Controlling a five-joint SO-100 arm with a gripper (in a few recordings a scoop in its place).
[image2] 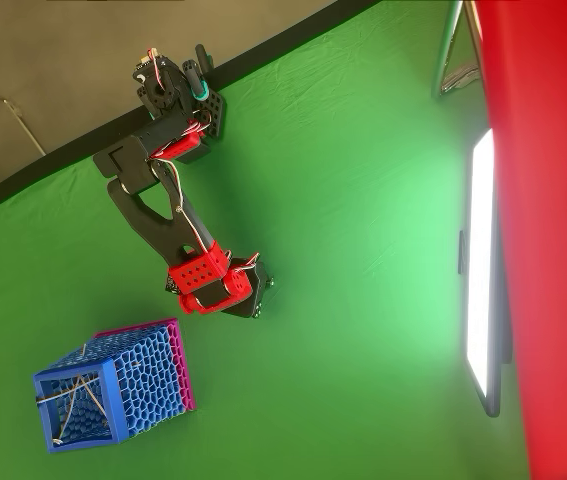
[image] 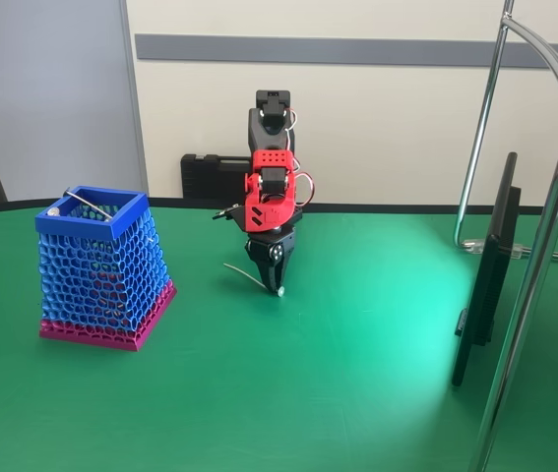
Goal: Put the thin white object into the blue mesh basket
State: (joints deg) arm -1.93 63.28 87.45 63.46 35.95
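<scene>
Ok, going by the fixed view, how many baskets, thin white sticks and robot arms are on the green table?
Blue mesh basket: 1
Thin white sticks: 2, the loose stick at the gripper and the binned stick lying across the basket's mouth
Robot arm: 1
Total: 4

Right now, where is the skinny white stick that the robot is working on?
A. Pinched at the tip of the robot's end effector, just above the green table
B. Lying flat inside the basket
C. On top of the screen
A: in the fixed view the thin white stick pokes out sideways from the lowered end effector, apart from the blue mesh basket.
</scene>
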